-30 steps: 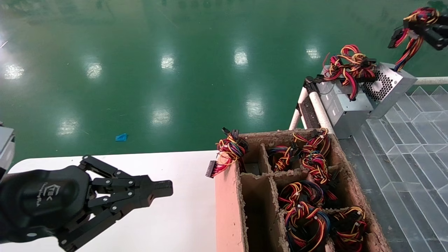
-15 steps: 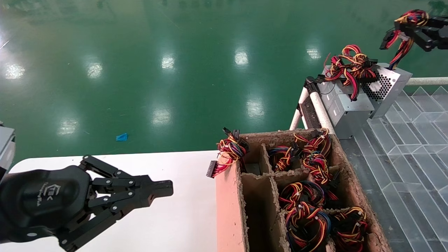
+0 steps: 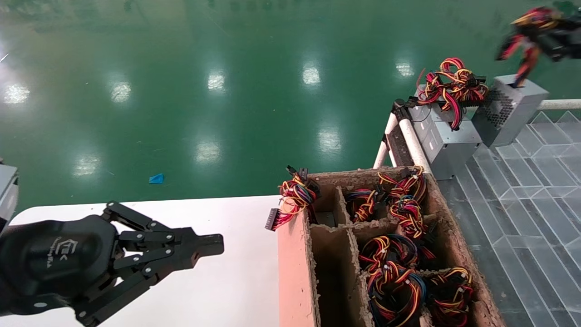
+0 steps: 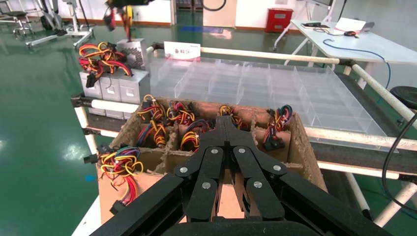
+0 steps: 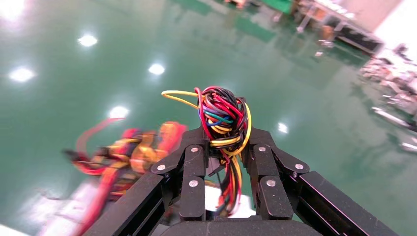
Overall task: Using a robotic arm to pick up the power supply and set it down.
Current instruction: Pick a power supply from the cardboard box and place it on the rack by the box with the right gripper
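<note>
**Right gripper holds a power supply by its cable bundle above the clear tray**

The glossy green floor (image 3: 181, 91) spreads far beyond both arms. Below and beside the right gripper lies the clear plastic compartment tray (image 3: 535, 181) framed by white tubular rails (image 3: 411, 141). Nearer the robot than that gripper, and just beside the left gripper's fingertips, sits the brown divided cardboard box (image 3: 295, 272), some of its cells packed with coiled red, yellow and black wire harnesses (image 3: 395, 272); one harness spills over the box corner toward the left gripper. Under the left gripper is the white flat tabletop (image 3: 227, 290).

The black linked right gripper (image 5: 223, 147) hangs high at the far right of the head view, its fingers clamped on the knot of multicoloured wires (image 5: 223, 115) that leads down to the grey perforated metal power supply (image 3: 510, 109). That power supply hangs directly beneath the gripper, tilted, at the far edge of the tray; whether its lower edge touches the tray cannot be told. Just beside it, toward the left arm, stands a row of grey metal power supplies (image 3: 447, 136) with a wire bundle piled on top.

The black linked left gripper (image 3: 213, 245) is parked over the tabletop, fingers pressed together and holding nothing, pointing at the cardboard box.
</note>
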Robot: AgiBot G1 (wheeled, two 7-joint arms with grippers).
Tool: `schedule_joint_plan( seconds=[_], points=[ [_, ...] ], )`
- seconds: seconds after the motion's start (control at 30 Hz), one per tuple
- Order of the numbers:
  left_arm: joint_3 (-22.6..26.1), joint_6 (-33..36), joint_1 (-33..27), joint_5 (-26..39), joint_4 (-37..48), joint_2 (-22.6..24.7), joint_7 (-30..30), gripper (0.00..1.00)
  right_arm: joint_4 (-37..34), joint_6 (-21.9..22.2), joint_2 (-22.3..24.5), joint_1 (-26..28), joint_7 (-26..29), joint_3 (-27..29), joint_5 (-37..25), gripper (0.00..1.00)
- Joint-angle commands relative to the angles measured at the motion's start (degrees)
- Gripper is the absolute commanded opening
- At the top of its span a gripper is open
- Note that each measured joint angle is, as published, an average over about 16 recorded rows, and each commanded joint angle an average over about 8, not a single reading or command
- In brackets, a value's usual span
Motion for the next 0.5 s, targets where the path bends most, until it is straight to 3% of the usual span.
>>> schedule_joint_plan(
  seconds=[0.03,0.5],
  points=[
    [0.0,0.0,0.0,0.0,0.0,0.0,0.0,0.0,-0.01,-0.29,-1.07,-0.37,0.13,-0.13,-0.19,0.0],
    [0.0,0.0,0.0,0.0,0.0,0.0,0.0,0.0,0.1,-0.25,-4.66,-2.11,0.74,0.73,1.01,0.0]
  ],
)
